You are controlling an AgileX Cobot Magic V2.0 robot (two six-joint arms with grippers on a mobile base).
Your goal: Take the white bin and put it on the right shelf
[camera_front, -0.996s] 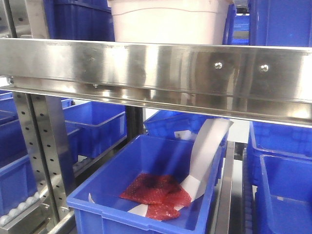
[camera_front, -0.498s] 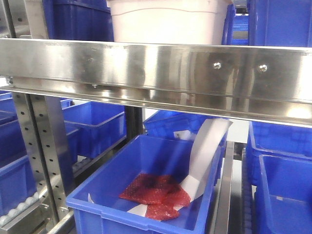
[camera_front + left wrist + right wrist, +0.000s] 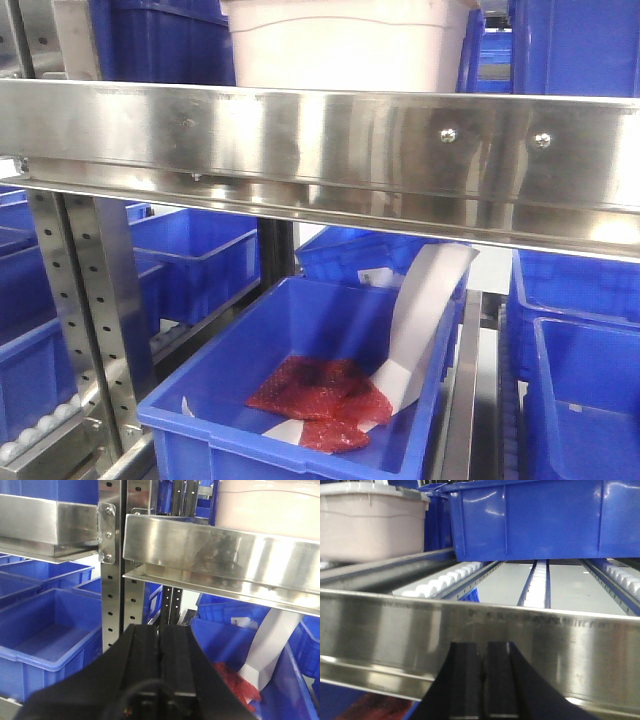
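Observation:
The white bin (image 3: 345,45) sits on the steel shelf level behind the polished front rail (image 3: 320,150), at the top middle of the front view. It also shows at the top right of the left wrist view (image 3: 270,505) and at the upper left of the right wrist view (image 3: 367,522), lid on. My left gripper (image 3: 161,630) is shut and empty, below the rail. My right gripper (image 3: 484,647) is shut and empty, close in front of the rail (image 3: 520,630). Neither gripper shows in the front view.
Blue bins (image 3: 575,45) flank the white bin on the shelf. Below, a blue bin (image 3: 300,400) holds red mesh bags (image 3: 320,395) and a white paper strip. Perforated uprights (image 3: 85,300) stand at the left. White rollers (image 3: 450,577) line the shelf tracks.

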